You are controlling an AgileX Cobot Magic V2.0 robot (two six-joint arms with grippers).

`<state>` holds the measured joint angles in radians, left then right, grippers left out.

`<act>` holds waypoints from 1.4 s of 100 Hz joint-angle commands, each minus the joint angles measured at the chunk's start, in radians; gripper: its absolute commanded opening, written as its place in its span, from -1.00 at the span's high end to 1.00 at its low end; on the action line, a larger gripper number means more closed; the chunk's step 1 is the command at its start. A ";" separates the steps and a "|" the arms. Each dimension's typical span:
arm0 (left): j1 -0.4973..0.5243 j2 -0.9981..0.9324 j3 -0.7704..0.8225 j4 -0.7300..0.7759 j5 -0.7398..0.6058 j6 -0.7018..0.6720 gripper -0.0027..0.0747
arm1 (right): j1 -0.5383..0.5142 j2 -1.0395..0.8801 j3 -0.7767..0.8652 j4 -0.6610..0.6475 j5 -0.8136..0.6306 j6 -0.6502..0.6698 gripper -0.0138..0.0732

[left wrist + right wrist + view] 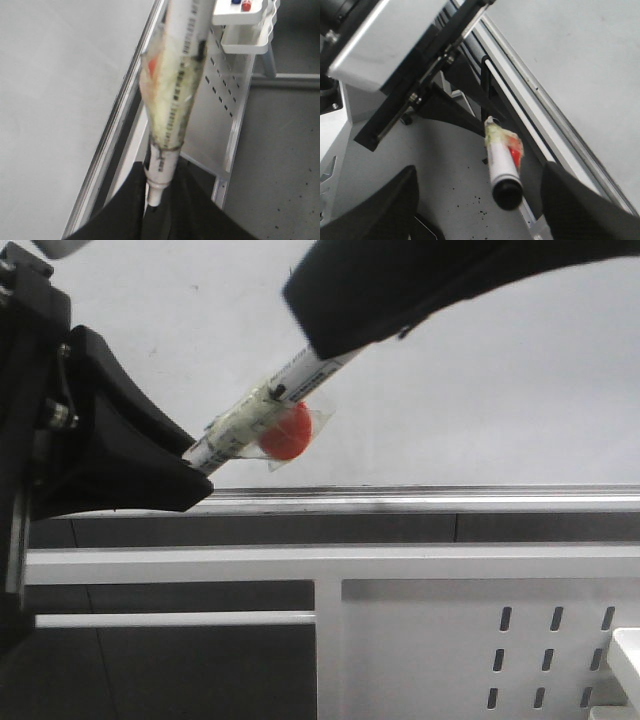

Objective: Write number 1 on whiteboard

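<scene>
Left tool (155,210) clamped on the tip end of a white marker (262,412), red blob (288,432) taped to its barrel. Right tool (475,200) fingers wide apart, straddling the marker's black rear end without touching. Marker slants up just in front of the whiteboard (500,380), above its grey edge rail (420,500). White perforated frame (450,640) below the rail. No stroke visible on the whiteboard.
</scene>
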<state>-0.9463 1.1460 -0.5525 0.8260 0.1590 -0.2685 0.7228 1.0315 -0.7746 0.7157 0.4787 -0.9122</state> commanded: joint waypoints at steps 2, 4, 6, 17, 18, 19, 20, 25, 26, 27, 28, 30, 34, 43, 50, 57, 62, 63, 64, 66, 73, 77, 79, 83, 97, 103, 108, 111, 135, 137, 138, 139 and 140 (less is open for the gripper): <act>-0.013 -0.023 -0.039 -0.004 0.009 -0.009 0.98 | 0.021 0.033 -0.051 0.026 -0.078 -0.016 -0.38; -0.013 -0.023 -0.039 -0.004 0.009 -0.009 0.98 | 0.023 0.039 -0.056 0.026 -0.078 -0.016 -0.38; -0.013 -0.023 -0.039 -0.004 0.009 -0.009 0.98 | 0.025 0.047 -0.058 0.026 -0.078 -0.016 -0.38; -0.013 -0.023 -0.039 -0.004 0.009 -0.009 0.98 | 0.025 0.071 -0.058 0.026 -0.085 -0.016 -0.38; -0.013 -0.023 -0.039 -0.004 0.007 -0.009 0.98 | 0.025 0.073 -0.058 0.026 -0.085 -0.016 -0.38; -0.013 -0.023 -0.039 -0.004 0.007 -0.009 0.98 | 0.025 0.075 -0.058 0.026 -0.087 -0.016 -0.38; -0.013 -0.023 -0.039 -0.004 0.007 -0.009 0.98 | 0.025 0.075 -0.058 0.026 -0.087 -0.016 -0.38; -0.013 -0.023 -0.039 -0.004 0.005 -0.009 0.98 | 0.025 0.080 -0.058 0.026 -0.092 -0.016 -0.38; -0.013 -0.023 -0.039 -0.004 0.005 -0.009 0.98 | 0.025 0.080 -0.058 0.026 -0.092 -0.016 -0.38; -0.013 -0.023 -0.039 -0.004 0.003 -0.009 0.98 | 0.025 0.082 -0.058 0.026 -0.092 -0.016 -0.38; -0.013 -0.023 -0.039 -0.004 0.003 -0.009 0.98 | 0.025 0.082 -0.058 0.026 -0.095 -0.016 -0.38; -0.013 -0.023 -0.039 -0.004 0.001 -0.009 0.98 | 0.025 0.082 -0.058 0.026 -0.097 -0.016 -0.38; -0.013 -0.023 -0.039 -0.004 -0.001 -0.009 0.98 | 0.025 0.082 -0.058 0.026 -0.099 -0.016 -0.35; -0.013 -0.023 -0.039 -0.004 -0.015 -0.009 0.98 | 0.025 0.082 -0.058 0.026 -0.109 -0.016 -0.18; -0.013 -0.023 -0.039 -0.004 -0.028 -0.009 0.98 | 0.025 0.082 -0.058 0.026 -0.121 -0.016 0.00; -0.013 -0.023 -0.039 -0.004 -0.053 -0.009 0.98 | 0.025 0.082 -0.058 0.026 -0.137 -0.016 0.20; -0.013 -0.023 -0.040 -0.006 -0.072 -0.009 0.98 | 0.025 0.082 -0.058 0.026 -0.142 -0.016 0.33; -0.013 -0.023 -0.040 -0.006 -0.074 -0.009 0.98 | 0.025 0.082 -0.058 0.026 -0.144 -0.016 0.36; -0.013 -0.023 -0.040 -0.006 -0.078 -0.009 0.98 | 0.025 0.082 -0.058 0.026 -0.144 -0.016 0.40; -0.013 -0.023 -0.043 -0.006 -0.084 -0.009 0.98 | 0.025 0.082 -0.058 0.026 -0.144 -0.016 0.46; -0.013 -0.023 -0.049 -0.008 -0.088 -0.009 0.98 | 0.025 0.082 -0.058 0.026 -0.144 -0.016 0.70; -0.013 -0.023 -0.053 -0.008 -0.088 -0.009 0.98 | 0.025 0.082 -0.058 0.026 -0.144 -0.016 0.81; -0.013 -0.023 -0.053 -0.008 -0.088 -0.009 0.98 | 0.025 0.082 -0.058 0.026 -0.144 -0.016 0.86; -0.013 -0.023 -0.054 -0.008 -0.088 -0.009 0.98 | 0.025 0.082 -0.058 0.026 -0.144 -0.016 0.86; -0.013 -0.023 -0.055 -0.008 -0.083 -0.009 0.89 | 0.025 0.082 -0.056 0.026 -0.144 -0.016 0.86; -0.013 -0.023 -0.055 -0.008 -0.071 -0.009 0.76 | 0.025 0.082 -0.056 0.026 -0.144 -0.016 0.86; -0.013 -0.026 -0.055 -0.008 -0.050 -0.009 0.64 | 0.025 0.082 -0.056 0.026 -0.144 -0.016 0.86; -0.013 -0.028 -0.055 -0.008 -0.033 -0.009 0.57 | 0.025 0.082 -0.056 0.030 -0.144 -0.016 0.86; -0.013 -0.116 -0.055 -0.043 0.089 -0.009 0.12 | 0.023 0.082 -0.054 0.105 -0.170 -0.016 0.86; -0.013 -0.130 -0.055 -0.053 0.089 -0.009 0.11 | 0.023 0.082 -0.054 0.105 -0.181 -0.016 0.86; -0.013 -0.135 -0.055 -0.061 0.089 -0.009 0.11 | 0.023 0.082 -0.054 0.105 -0.185 -0.016 0.86; -0.013 -0.144 -0.055 -0.065 0.089 -0.009 0.11 | 0.023 0.082 -0.054 0.105 -0.193 -0.016 0.86; -0.013 -0.149 -0.055 -0.071 0.089 -0.009 0.11 | 0.023 0.082 -0.054 0.105 -0.198 -0.016 0.86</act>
<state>-0.9532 1.0573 -0.5731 0.7851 0.2671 -0.2685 0.7479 1.1272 -0.7952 0.7913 0.3636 -0.9157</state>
